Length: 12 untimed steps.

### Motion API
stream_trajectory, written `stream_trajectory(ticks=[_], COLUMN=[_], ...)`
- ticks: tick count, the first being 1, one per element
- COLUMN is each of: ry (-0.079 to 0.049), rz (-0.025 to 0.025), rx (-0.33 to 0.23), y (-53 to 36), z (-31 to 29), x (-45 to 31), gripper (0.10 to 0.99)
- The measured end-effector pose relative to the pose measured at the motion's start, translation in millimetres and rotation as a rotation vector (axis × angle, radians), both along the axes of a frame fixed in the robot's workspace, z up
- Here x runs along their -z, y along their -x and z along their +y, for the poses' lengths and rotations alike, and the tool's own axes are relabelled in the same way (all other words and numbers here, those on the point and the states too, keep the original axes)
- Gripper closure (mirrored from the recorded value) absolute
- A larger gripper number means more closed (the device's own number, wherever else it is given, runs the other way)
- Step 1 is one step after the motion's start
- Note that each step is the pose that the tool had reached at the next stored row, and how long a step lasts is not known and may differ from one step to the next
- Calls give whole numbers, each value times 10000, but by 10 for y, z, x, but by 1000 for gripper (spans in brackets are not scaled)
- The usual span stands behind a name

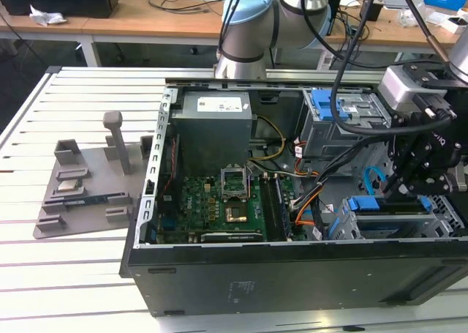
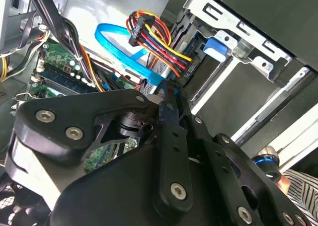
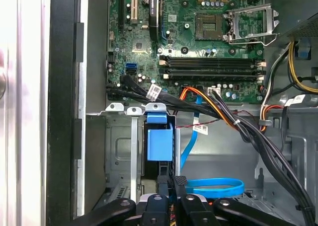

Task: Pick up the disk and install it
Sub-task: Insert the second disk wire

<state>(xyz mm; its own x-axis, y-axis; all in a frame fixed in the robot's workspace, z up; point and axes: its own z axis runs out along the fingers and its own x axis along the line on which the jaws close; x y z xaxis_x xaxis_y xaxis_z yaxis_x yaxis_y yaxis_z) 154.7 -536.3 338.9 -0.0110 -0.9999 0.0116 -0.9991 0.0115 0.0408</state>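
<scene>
In the first wrist view the disk's blue carrier (image 3: 159, 142) stands on edge in a slot of the metal drive cage (image 3: 119, 151); its silver body is hidden inside. My gripper (image 3: 171, 182) sits just short of the carrier's end, its black fingers (image 3: 162, 184) closed on something thin. The second wrist view shows the same fingers (image 2: 171, 107) in front of a blue cable (image 2: 119, 52). In the exterior view the gripper (image 1: 401, 190) hangs over the lower drive cage at the case's right end, beside the blue carrier (image 1: 363, 203).
The open computer case (image 1: 292, 274) holds a motherboard (image 1: 219, 208), a grey power-supply box (image 1: 213, 128), and a second drive cage (image 1: 344, 113) with blue latches. Bundled black and coloured cables (image 3: 238, 126) run close past the cage. A grey fixture plate (image 1: 88, 186) lies on the exterior view's left.
</scene>
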Motion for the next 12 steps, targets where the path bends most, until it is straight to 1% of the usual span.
stream_trajectory(ticks=[5, 7, 8, 9, 10, 11, 12], ry=[-19, -2, 12, 15, 16, 18, 18], rz=[-3, 1, 0, 0, 0, 0, 0], rx=[-2, -3, -2, -1, -1, -2, -2], y=[0, 0, 1, 1, 1, 1, 1], z=[0, 1, 6, 19, 45, 63, 70], x=[8, 4, -66, -157, -234, -298, -337], gripper=[925, 914, 851, 851, 851, 851, 867])
